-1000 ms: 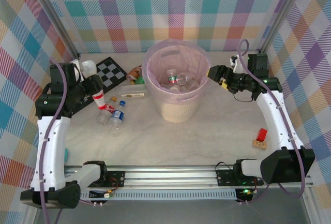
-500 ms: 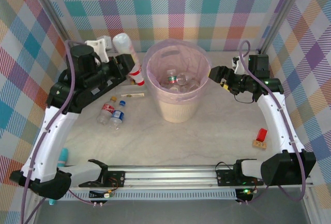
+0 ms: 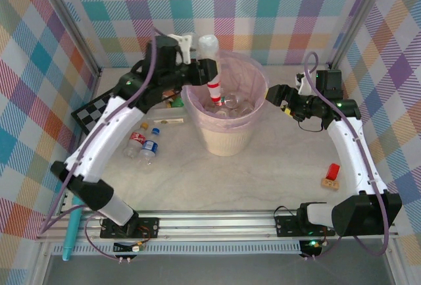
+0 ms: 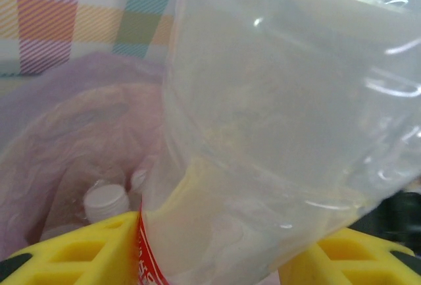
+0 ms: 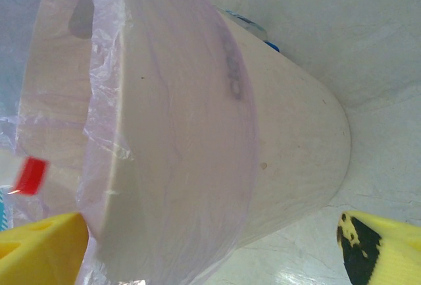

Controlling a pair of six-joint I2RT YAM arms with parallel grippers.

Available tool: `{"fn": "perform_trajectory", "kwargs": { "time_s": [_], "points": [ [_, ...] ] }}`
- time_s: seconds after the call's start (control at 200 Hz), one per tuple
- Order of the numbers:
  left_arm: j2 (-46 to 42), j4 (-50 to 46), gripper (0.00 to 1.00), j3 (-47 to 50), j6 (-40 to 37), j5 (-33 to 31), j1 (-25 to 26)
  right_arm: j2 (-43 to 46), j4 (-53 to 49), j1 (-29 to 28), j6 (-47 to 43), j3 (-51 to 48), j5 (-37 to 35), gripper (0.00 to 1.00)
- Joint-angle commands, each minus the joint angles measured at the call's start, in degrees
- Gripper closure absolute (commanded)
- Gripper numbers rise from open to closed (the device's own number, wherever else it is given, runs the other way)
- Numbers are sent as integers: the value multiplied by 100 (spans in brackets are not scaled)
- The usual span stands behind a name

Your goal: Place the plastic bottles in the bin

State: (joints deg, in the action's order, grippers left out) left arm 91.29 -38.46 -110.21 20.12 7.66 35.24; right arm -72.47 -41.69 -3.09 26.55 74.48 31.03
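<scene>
Past halfway I'd guess: several bottles (image 3: 230, 104) are already in the bin (image 3: 227, 137), the left fingers (image 3: 209, 73) are clamped on a red-labelled clear bottle (image 3: 210, 47) over its 10 o'clock rim, the right fingers (image 3: 276, 96) are spread wide and empty at 3 o'clock, and two more bottles (image 3: 141, 143) are lying on the counter (image 3: 276, 160) at 9 o'clock.

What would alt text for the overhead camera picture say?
The left gripper holds a clear bottle with a red band over the bin, which has bottles inside. The right gripper is open beside the bin's right rim. Two more bottles lie on the table left of the bin.
</scene>
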Motion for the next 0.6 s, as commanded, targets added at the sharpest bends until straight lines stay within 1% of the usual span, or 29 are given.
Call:
{"fn": "perform_trajectory", "kwargs": {
  "time_s": [0.0,0.18,0.3,0.505,0.595],
  "points": [
    [393,-845,49,-311,-499,-618,239,41,-36,-31,-33,172,66,3],
    [1178,-1442,48,-750,-749,-1107,522,9,16,-33,-12,130,115,3],
    [1629,-1618,48,-900,-799,-1209,613,-3,44,-33,-14,112,132,3],
    [2145,-1663,47,-850,-790,-1083,698,30,57,-29,9,84,131,3],
    [2306,-1665,43,-848,-799,-966,767,32,56,-33,9,77,132,3]
  ]
}}
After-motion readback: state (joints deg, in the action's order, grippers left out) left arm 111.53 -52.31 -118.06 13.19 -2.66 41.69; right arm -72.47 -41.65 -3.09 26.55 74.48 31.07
